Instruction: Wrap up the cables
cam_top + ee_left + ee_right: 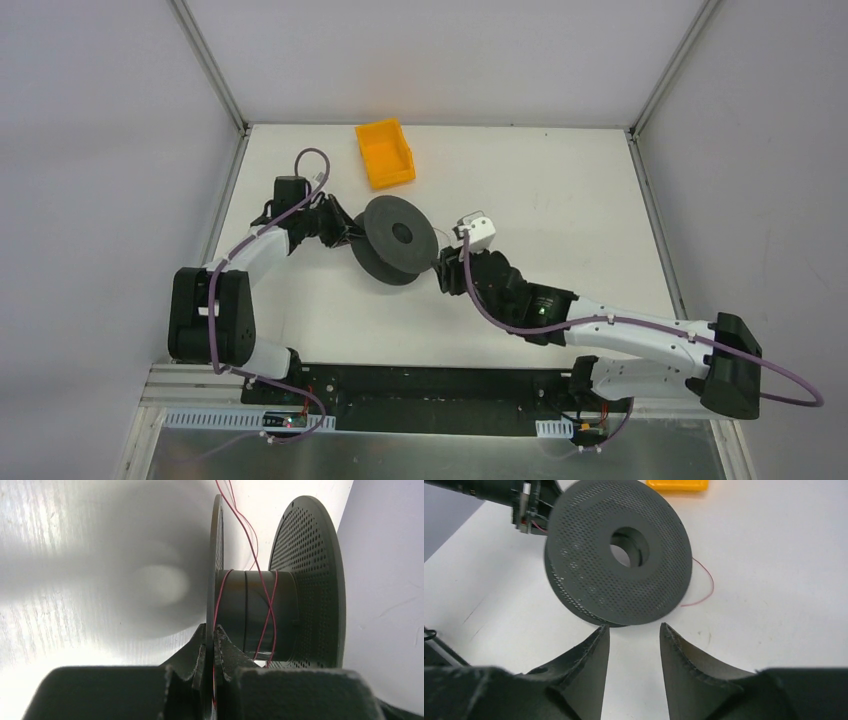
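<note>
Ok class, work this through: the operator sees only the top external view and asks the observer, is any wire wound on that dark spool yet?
Observer: Yes; the left wrist view shows a few crossing turns of red wire on the spool hub.
Operator: What holds the spool?
Observer: The left gripper, shut on its near flange.
Operator: And the other arm?
Observer: The right gripper is open, just short of the spool, holding nothing.

No text, label, brand or number can be read in any view. The small circuit board (291,421) at 7 o'clock in the top view is too tiny to make out.
</note>
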Motion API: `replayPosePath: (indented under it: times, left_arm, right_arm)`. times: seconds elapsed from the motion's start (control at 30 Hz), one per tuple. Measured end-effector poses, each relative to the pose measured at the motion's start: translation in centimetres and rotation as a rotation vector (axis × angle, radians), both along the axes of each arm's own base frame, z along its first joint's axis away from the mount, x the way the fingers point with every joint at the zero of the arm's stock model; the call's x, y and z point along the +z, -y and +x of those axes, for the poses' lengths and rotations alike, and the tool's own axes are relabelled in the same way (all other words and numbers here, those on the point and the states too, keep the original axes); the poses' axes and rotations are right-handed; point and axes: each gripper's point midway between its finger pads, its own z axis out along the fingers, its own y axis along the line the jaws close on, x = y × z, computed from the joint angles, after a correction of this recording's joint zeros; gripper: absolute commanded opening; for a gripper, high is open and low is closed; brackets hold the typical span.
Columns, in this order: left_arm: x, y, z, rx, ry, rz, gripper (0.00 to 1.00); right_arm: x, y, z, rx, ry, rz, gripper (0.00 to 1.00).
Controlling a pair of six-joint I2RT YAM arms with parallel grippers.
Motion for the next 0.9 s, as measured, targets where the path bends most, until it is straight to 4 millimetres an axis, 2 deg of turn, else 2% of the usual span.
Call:
replayPosePath:
  times: [0.13, 0.3, 0.4, 0.53, 0.7, 0.9]
  left_arm:
    - [0.1, 0.0, 0.7, -0.056, 0.011, 0.040, 0.00]
    - [0.0, 0.1, 1.1, -0.124, 0.036, 0.067, 0.00]
    - [-0.2, 0.1, 1.2, -0.162, 0.056, 0.077, 0.00]
    - [-0.1, 0.1, 1.1, -0.199, 0.073, 0.088, 0.00]
    - [-0.3, 0.2, 1.2, -0.223, 0.078, 0.086, 0.00]
    - [-0.7, 0.2, 1.2, -0.230, 0.062, 0.080, 0.00]
  right_arm:
    - [-1.8, 2.8, 2.0, -0.114, -0.090, 0.032, 0.43]
    - [-3.6, 7.6, 7.5, -0.307, -0.231, 0.112, 0.40]
    - [-5.6, 9.2, 10.3, -0.376, -0.335, 0.143, 0.38]
    - [-9.4, 9.3, 12.3, -0.385, -0.508, 0.165, 0.36]
    - [-14.4, 8.1, 13.4, -0.367, -0.721, 0.186, 0.37]
    - [-17.6, 5.0, 14.8, -0.335, -0.862, 0.208, 0.35]
